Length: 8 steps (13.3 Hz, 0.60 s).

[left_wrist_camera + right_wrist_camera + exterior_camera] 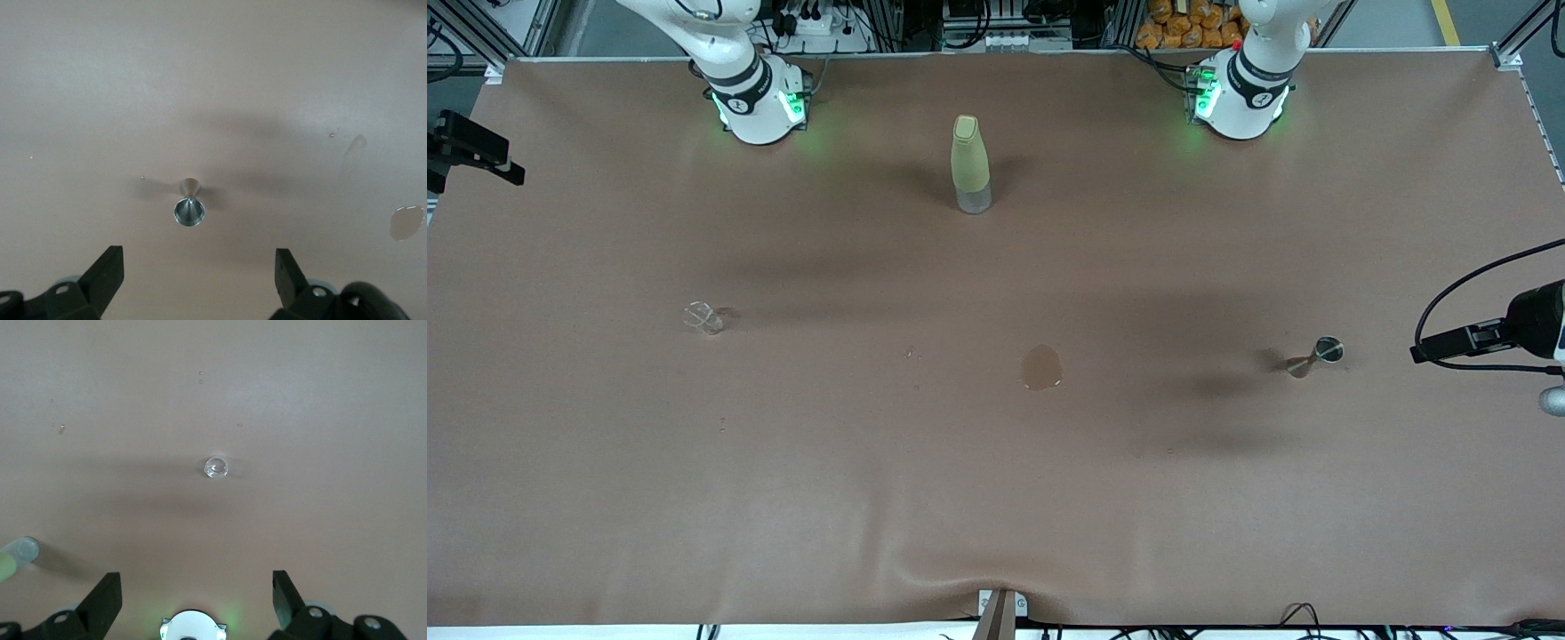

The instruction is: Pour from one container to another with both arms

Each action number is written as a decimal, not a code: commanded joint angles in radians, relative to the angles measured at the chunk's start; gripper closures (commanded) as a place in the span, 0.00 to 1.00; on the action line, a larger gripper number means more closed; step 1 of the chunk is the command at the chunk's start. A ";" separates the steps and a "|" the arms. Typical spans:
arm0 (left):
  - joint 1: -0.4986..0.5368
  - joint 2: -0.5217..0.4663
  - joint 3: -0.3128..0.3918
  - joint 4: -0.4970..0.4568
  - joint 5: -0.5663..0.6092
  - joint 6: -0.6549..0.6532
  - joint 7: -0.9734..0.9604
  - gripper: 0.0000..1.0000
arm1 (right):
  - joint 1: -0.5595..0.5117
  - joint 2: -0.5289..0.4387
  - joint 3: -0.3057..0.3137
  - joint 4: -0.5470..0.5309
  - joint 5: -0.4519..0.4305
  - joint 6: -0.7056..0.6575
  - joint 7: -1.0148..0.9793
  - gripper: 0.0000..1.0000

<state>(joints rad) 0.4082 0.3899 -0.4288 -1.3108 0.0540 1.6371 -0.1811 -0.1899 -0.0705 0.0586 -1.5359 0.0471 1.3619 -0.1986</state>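
Brown cloth covers the whole desk (996,498), and from the high front camera three vessels stand well apart on it: a tall pale-green bottle with a clear base (970,164) upright between the two arm bases, a small clear glass cup (703,317) toward the right arm's end, and a small steel double-cone jigger (1316,357) toward the left arm's end. A wet patch (1041,367) lies between cup and jigger, nearer the camera than the bottle. Each arm's working end shows at the edge of this view.

From the left wrist, the left end effector (199,277) hangs over the jigger (189,205) with its fingers spread wide and nothing between them. The jigger stands upright, long axis vertical, open mouth facing up at the lens.

From the right wrist, the right end effector (197,597) is likewise spread and empty, over the cup (216,467), which appears to sit mouth-up (its clear glass makes that hard to confirm).

With all vessels standing free and a spill on the cloth, this fits either the approach to a pour or the retreat after one. Any grasp here should come straight down, centred on the narrow waist or wall, closing gently so the light vessel does not tip.
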 commanded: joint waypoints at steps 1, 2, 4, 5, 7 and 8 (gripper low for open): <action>0.003 -0.039 -0.005 -0.018 0.018 0.010 -0.028 0.00 | -0.011 -0.017 0.003 -0.015 0.025 0.000 0.010 0.00; 0.003 -0.040 -0.007 -0.018 0.023 0.012 -0.041 0.00 | -0.011 -0.018 0.003 -0.015 0.031 0.005 0.005 0.00; -0.011 -0.061 -0.002 -0.036 0.012 0.047 -0.054 0.00 | -0.017 -0.018 0.001 -0.015 0.060 0.019 0.004 0.00; -0.040 -0.066 0.014 -0.045 0.009 0.067 -0.072 0.00 | -0.016 -0.018 0.001 -0.015 0.062 0.019 0.004 0.00; -0.106 -0.072 0.085 -0.045 -0.008 0.081 -0.090 0.00 | -0.005 -0.017 0.006 -0.015 0.057 0.020 0.005 0.00; -0.144 -0.080 0.143 -0.045 -0.041 0.081 -0.084 0.00 | -0.005 -0.017 0.006 -0.015 0.050 0.019 0.004 0.00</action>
<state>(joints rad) 0.3305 0.3583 -0.3776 -1.3167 0.0475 1.6976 -0.2543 -0.1912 -0.0705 0.0585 -1.5369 0.0934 1.3745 -0.1988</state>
